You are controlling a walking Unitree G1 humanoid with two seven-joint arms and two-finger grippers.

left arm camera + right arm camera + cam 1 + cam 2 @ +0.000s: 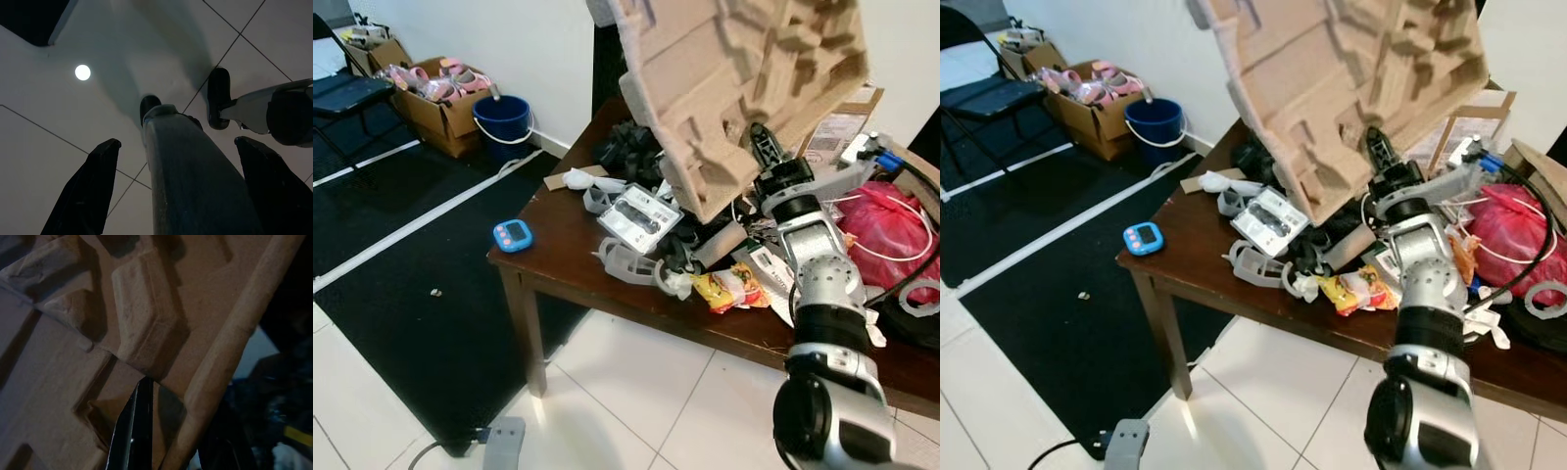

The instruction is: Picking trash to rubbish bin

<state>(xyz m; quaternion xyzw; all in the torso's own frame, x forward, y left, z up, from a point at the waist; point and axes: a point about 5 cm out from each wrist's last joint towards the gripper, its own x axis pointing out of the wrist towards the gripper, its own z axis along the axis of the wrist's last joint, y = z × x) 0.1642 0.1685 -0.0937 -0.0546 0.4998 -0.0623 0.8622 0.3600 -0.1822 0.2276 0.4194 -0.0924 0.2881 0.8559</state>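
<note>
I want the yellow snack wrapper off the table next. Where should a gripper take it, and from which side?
Take the yellow snack wrapper by its crumpled edge nearest the table's front edge, coming from above on the robot's side. It lies flat with clutter crowding behind it. The right gripper is shut on the cardboard tray.

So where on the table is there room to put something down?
The bare part of the brown table is its near left corner, between the blue timer and the white and grey plastic bits. The rest is crowded with junk, up to the red bag. The right hand holds the big cardboard tray above the pile.
</note>
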